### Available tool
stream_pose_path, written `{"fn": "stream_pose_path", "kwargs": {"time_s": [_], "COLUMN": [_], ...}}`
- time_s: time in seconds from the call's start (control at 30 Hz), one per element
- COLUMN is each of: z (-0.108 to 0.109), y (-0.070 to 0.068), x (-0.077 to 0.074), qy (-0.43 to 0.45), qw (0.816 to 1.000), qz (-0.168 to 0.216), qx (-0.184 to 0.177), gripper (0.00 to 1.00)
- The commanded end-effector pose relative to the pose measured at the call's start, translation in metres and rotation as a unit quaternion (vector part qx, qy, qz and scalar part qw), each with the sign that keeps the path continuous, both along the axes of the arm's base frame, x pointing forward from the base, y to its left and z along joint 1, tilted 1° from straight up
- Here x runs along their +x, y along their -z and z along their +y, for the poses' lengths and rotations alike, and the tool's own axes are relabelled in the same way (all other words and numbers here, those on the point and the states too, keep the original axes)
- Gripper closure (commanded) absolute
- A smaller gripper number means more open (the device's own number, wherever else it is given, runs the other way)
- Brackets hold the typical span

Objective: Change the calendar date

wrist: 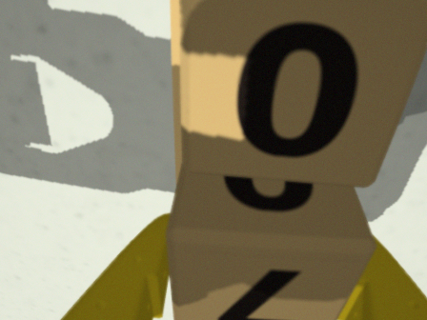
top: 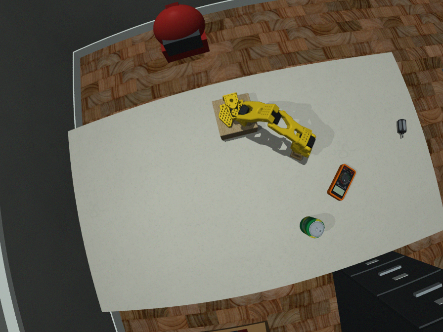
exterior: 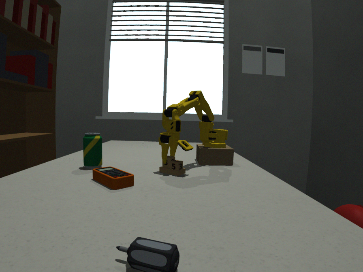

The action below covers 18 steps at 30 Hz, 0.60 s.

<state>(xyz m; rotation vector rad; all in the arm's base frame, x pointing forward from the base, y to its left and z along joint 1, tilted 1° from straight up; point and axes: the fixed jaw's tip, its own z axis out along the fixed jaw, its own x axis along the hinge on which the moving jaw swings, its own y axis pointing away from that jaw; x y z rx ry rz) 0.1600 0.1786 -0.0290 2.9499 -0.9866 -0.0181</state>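
Gray walls enclosed the room, a bright window (exterior: 136,77) standing at 12 o'clock behind the pale, faintly speckled tabletop (top: 171,200) (exterior: 205,205), with wood-patterned flooring (top: 304,74) below. Seen from outside, a bookcase (exterior: 41,114) rose at 10 o'clock. From above, a black cabinet (top: 361,296) lay at 4 o'clock, and a red rounded object (top: 178,24) (exterior: 353,215) at 11 o'clock, off the tabletop.

The yellow arm (top: 262,111) (exterior: 187,105) reached from its wooden block (top: 238,132) (exterior: 214,155) toward 4 o'clock. Around the tabletop's middle, a green can (top: 311,227) (exterior: 92,150) stood at 4 o'clock, an orange multimeter (top: 341,182) (exterior: 112,177) lay at 3, and a screwdriver (top: 401,125) (exterior: 152,254) at 2.

The calendar's tray (top: 296,157) (exterior: 173,171) sat at 2 o'clock, beneath the closed fingers (exterior: 164,152), which gripped one cube (exterior: 168,160) (wrist: 205,248). It stood higher than the other cube (exterior: 177,164) (wrist: 214,95).
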Motion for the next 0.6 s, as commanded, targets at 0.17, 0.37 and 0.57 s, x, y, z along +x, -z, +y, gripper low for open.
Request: {"fn": "stream_pose_path", "kwargs": {"time_s": [0.17,0.37,0.57], "z": [0.001,0.000,0.000], "y": [-0.010,-0.020,-0.028], "x": [0.003,0.002,0.002], "qy": [0.007,0.007,0.007], "qw": [1.000,1.000,1.000], "qz": [-0.006,-0.006,-0.006], "qx": [0.008,0.008,0.008], "gripper": [1.00,1.00,1.00]}}
